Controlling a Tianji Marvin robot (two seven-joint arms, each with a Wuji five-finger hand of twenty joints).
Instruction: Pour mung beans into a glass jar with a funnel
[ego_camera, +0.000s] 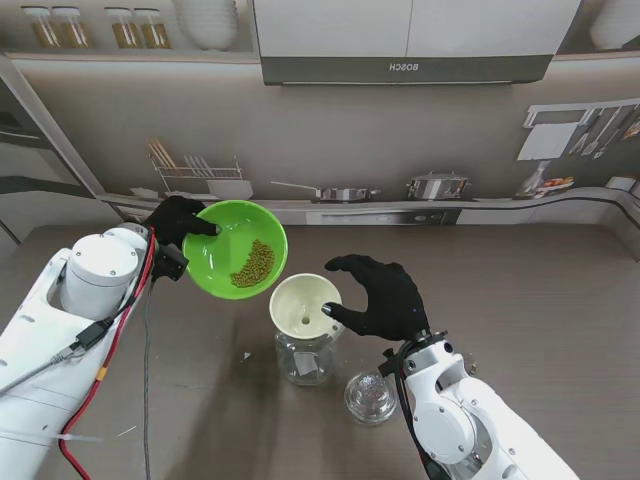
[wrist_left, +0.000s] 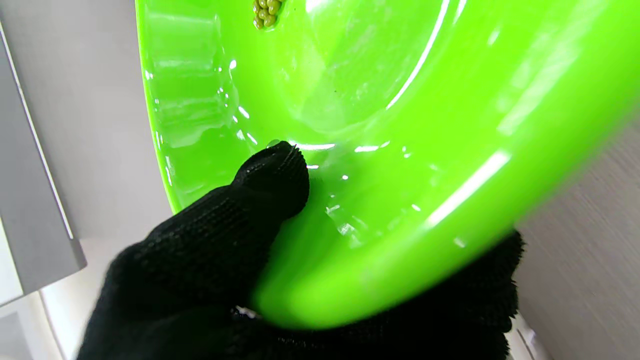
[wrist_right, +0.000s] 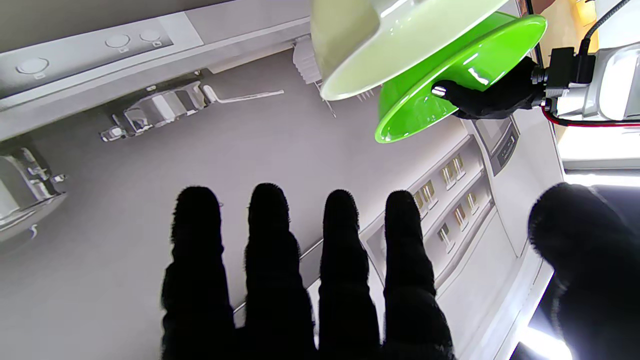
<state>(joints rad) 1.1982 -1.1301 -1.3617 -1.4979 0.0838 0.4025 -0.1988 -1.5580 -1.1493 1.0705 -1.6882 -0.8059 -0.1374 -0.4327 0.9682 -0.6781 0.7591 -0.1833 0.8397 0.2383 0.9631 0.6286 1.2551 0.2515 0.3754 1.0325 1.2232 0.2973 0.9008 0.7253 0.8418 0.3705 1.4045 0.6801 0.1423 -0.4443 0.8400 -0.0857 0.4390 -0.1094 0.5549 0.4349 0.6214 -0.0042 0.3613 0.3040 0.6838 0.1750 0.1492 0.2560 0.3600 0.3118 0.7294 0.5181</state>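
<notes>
The mung beans (ego_camera: 254, 264) lie inside the tilted green bowl (ego_camera: 225, 240), left of centre in the stand's frame. The left hand (ego_camera: 178, 220) pinches its rim. The white funnel (ego_camera: 306, 304) sits in the glass jar (ego_camera: 304, 358). The right hand (ego_camera: 378, 297), fingers spread, is beside the funnel's edge, holding nothing.

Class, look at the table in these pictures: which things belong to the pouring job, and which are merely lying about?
Belong: green bowl held tilted by the left hand; mung beans; funnel; glass jar; right hand, open beside the funnel.

Lying about: glass lid.
</notes>
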